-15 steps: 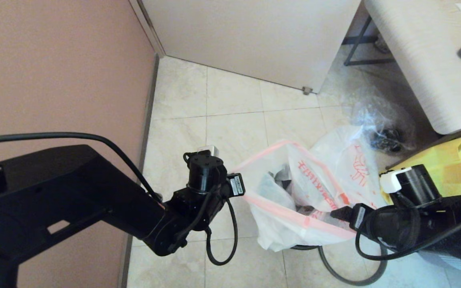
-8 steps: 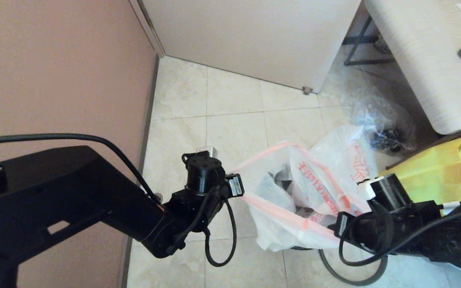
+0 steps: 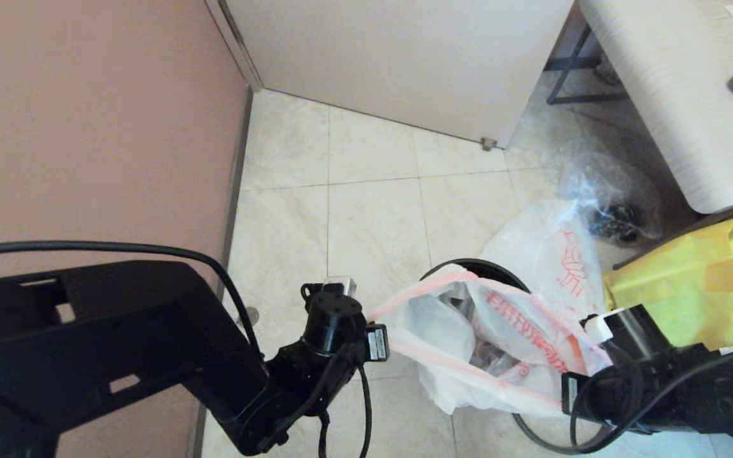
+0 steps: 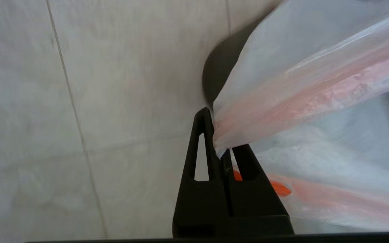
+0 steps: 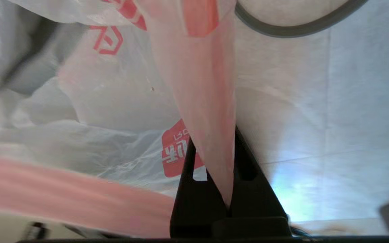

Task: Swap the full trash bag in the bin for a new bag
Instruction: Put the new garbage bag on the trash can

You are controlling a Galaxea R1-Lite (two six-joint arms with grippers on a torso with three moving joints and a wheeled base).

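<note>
risk first: thin film may tear or slip, since the lumpy translucent white plastic full trash bag (image 3: 487, 343) with pink-red rim band hangs from two small pinches and carries rubbish. left hand (image 4: 219, 148), on the left of the head view, is pressed together on the rim band; right hand (image 5: 216, 189), on the right, likewise pinches a gathered fold of the band. uneven pull would stretch one corner thin. bag sits at the small round black plastic bin (image 3: 474, 270), mouth stretched between the hands, long axis running left to right, opening upward, body sagging over the bin's near edge. limp flat white new bag (image 3: 551, 251) lies on the floor just beyond.
</note>
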